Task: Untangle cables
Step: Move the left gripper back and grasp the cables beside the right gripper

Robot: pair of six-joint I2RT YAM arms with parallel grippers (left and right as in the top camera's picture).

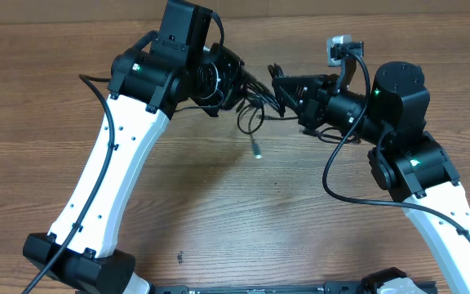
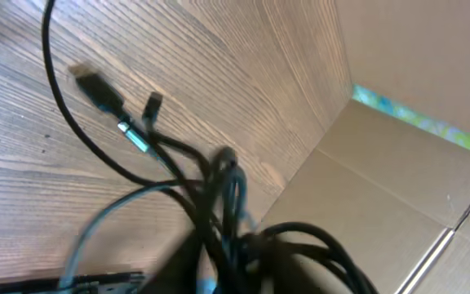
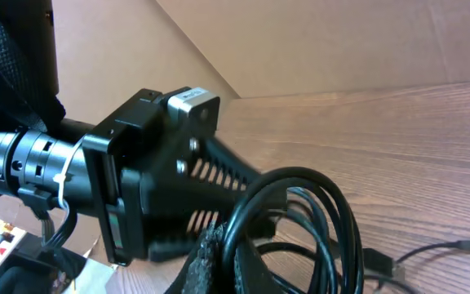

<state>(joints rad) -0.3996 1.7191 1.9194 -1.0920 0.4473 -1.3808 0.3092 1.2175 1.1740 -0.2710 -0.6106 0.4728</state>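
Observation:
A tangle of black cables [image 1: 255, 102] hangs above the wooden table between my two grippers at the back centre. My left gripper [image 1: 237, 83] is closing on the bundle from the left; in the left wrist view the blurred bundle [image 2: 227, 204] runs up out of the jaws [image 2: 235, 273], and loose plug ends [image 2: 98, 88] dangle beyond. My right gripper [image 1: 282, 88] is shut on the cables from the right; in the right wrist view black loops [image 3: 317, 212] pass between its fingers [image 3: 247, 261]. One cable end with a plug [image 1: 257, 149] hangs down towards the table.
A brown cardboard wall [image 2: 398, 196] stands along the table's far edge, close behind both grippers. The left gripper's body [image 3: 149, 184] fills the left of the right wrist view, very near my right fingers. The wooden table [image 1: 243, 212] lies below.

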